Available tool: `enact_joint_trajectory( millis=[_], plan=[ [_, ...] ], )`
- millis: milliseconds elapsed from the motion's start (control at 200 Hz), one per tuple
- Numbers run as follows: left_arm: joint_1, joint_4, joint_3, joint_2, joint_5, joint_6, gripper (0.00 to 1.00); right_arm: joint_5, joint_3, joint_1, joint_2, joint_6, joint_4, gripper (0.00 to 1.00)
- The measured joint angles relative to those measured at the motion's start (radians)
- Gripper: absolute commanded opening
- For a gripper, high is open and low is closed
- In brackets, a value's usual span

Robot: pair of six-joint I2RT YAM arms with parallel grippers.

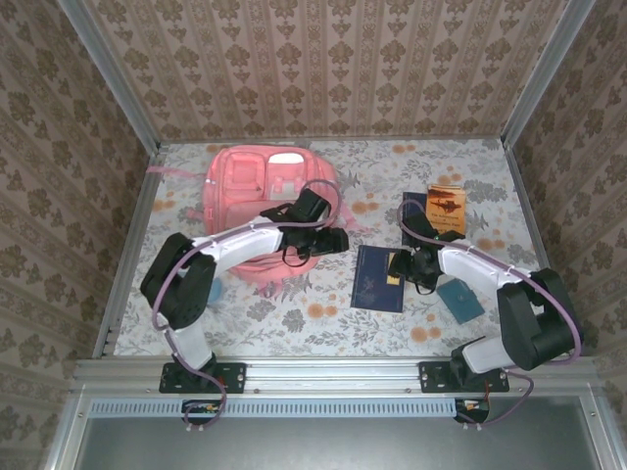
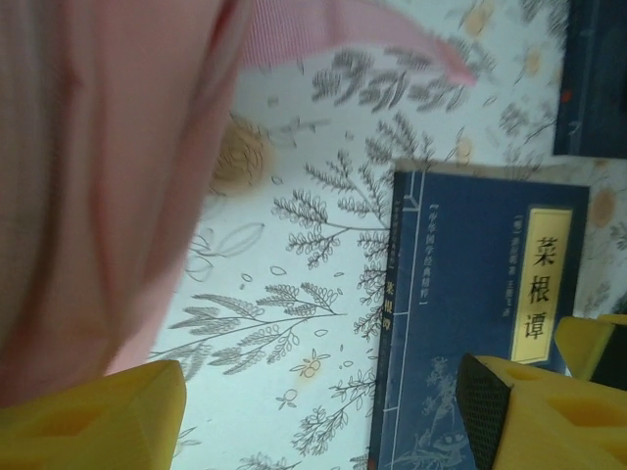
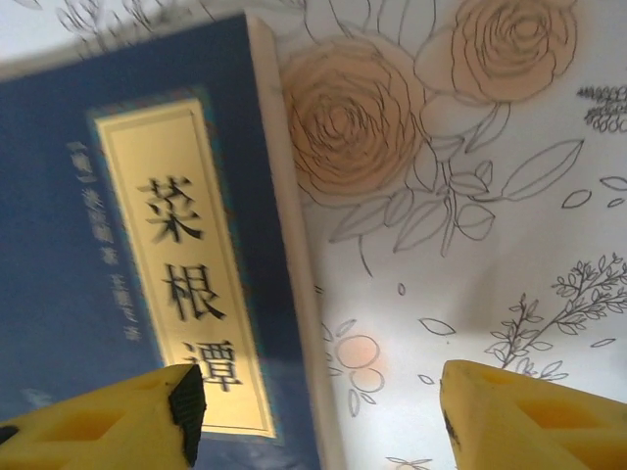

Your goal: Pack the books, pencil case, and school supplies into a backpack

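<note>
Navy book (image 1: 377, 279) flat on the tablecloth (image 1: 294, 313), both jaws wide.
Right gripper (image 3: 318, 416) straddles its edge, left gripper (image 2: 313, 421) hangs beside the pink backpack (image 1: 265, 181), both empty. A second navy book (image 1: 411, 204) lies partly hidden under an orange booklet (image 1: 446, 204).

Backpack (image 1: 257, 181) sits back-left on the table (image 1: 294, 323), book (image 1: 378, 279) right of it, booklet (image 1: 446, 206) further back, flat square (image 1: 459, 300) near-right.

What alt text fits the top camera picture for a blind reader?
Two robot arms reach over a flowered table: the left gripper hangs beside a pink backpack, the right gripper over the edge of a navy book. Another navy book, an orange booklet and a teal square lie nearby.
</note>
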Motion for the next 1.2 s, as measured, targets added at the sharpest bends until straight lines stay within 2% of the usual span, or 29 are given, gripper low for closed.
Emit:
enact_joint_trajectory(
  millis=[160,420,555,700,835,940,1200],
  plan=[
    [-0.035,0.014,0.026,0.082,0.038,-0.051,0.68,-0.029,-0.005,-0.002,0.047,-0.007,0.013,0.52],
    [-0.085,0.035,0.04,0.124,0.106,-0.119,0.55,-0.089,-0.006,-0.008,0.062,-0.028,0.049,0.48],
    [-0.098,0.045,0.042,0.163,0.135,-0.143,0.54,-0.108,-0.006,-0.015,0.066,-0.032,0.053,0.43],
    [-0.097,0.052,0.051,0.175,0.153,-0.15,0.54,-0.14,-0.006,-0.019,0.074,-0.036,0.071,0.35],
    [-0.099,0.064,0.053,0.185,0.178,-0.156,0.44,-0.191,-0.005,-0.016,0.084,-0.037,0.103,0.33],
    [-0.092,0.063,0.053,0.191,0.192,-0.157,0.4,-0.205,-0.005,-0.021,0.085,-0.039,0.104,0.32],
    [-0.064,0.132,0.019,0.184,0.254,-0.152,0.4,-0.212,-0.005,-0.026,0.087,-0.04,0.105,0.3]
  ],
)
